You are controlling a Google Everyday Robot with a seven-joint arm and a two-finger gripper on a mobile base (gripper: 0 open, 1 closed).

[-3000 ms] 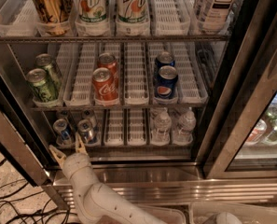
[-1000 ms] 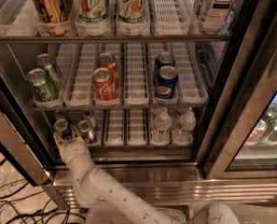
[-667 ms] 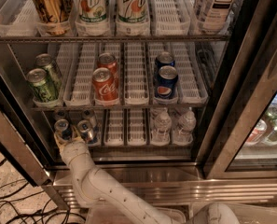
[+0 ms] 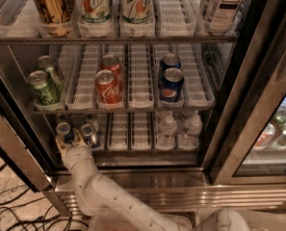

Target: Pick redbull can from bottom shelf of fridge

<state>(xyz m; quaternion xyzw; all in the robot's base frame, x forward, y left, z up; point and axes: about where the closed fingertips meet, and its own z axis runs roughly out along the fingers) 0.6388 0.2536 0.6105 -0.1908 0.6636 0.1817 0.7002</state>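
The fridge (image 4: 147,192) stands open in front of me. On its bottom shelf (image 4: 132,134), at the left, stand several slim redbull cans. One is at the front left (image 4: 63,128), another just right of it (image 4: 88,131), and more stand behind them. My gripper (image 4: 68,140) reaches up from below into the left end of that shelf. It is closed, with its fingers on either side of the front-left can's lower part. That can stands upright on the shelf.
Two clear water bottles (image 4: 167,128) stand at the right of the bottom shelf. The middle shelf holds green cans (image 4: 42,86), Coke cans (image 4: 107,86) and Pepsi cans (image 4: 171,83). The dark door frame (image 4: 239,109) is on the right. Cables (image 4: 7,211) lie on the floor at the left.
My gripper has moved up and deeper into the bottom shelf, from in front of the shelf edge to around the front-left redbull can. The cans have not moved.
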